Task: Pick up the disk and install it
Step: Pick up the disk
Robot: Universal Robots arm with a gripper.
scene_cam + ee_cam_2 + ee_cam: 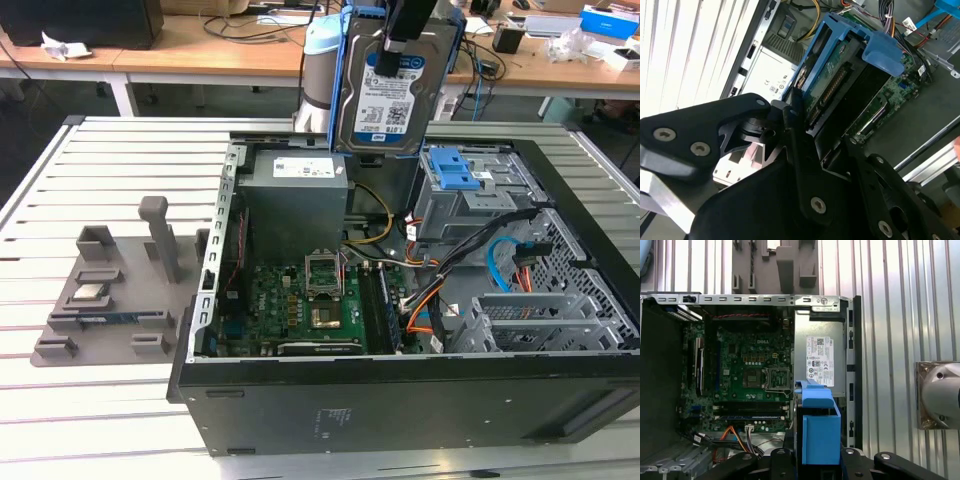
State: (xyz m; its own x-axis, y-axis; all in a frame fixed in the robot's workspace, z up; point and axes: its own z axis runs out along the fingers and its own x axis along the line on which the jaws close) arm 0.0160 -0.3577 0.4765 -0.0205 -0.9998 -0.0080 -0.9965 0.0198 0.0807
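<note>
Disk (390,100) is hanging upright over the open computer case (300,400), my gripper (400,35) clenching its upper end across the flat faces, since I am judging it heavy, rigid, smooth-sided and easily damaged by knocks.

Black gripper (822,125) in foreground, fingers (794,107) clamped against both sides of disk (837,85). Disk held on edge, green circuit-board face showing, blue carrier bracket (882,52) framing it. Beyond disk: open computer case (752,47), silver power supply (771,70) with label, green motherboard (897,87). Yellow wires (816,10) near power supply. Ribbed metal table (685,50) beside case.
</note>
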